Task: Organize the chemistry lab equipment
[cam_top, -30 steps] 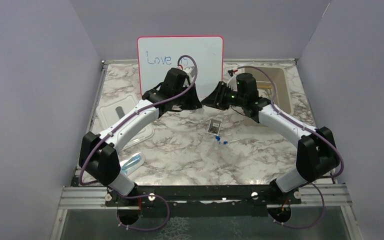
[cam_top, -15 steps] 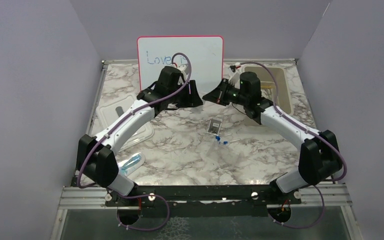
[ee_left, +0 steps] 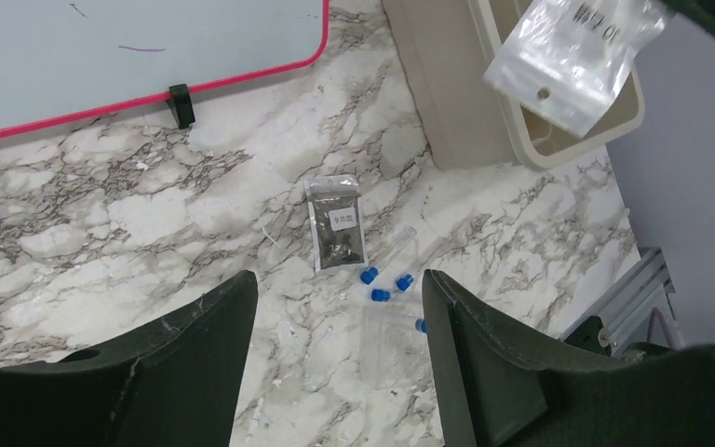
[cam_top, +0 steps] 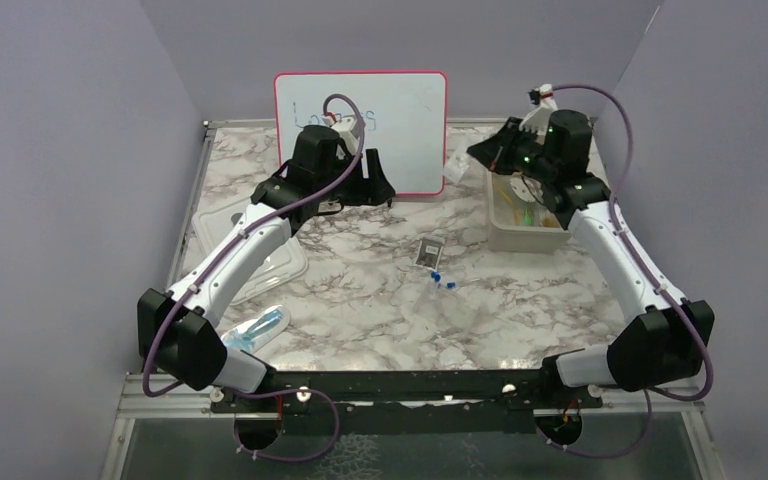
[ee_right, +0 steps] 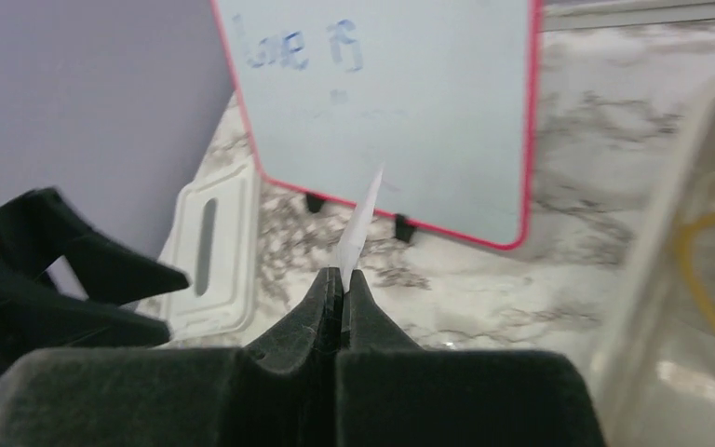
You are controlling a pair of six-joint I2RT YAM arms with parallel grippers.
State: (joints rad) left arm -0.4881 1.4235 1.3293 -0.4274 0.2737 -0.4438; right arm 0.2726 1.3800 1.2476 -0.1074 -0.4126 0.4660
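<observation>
Up beside the rim of the beige rectangular plastic bin [cam_top: 508, 238], my right gripper [ee_right: 342, 279] is clenched on one edge of a clear plastic packet [ee_left: 573, 56], held off the marble table [cam_top: 360, 300]. I judge the step to be binning it: next I must carry it over the bin's opening and let go. My left gripper [ee_left: 335, 279] is spread and holds nothing, above a dark-filled packet [ee_left: 335, 223] and small blue-capped tubes [ee_left: 397, 275] lying apart from the bin.
</observation>
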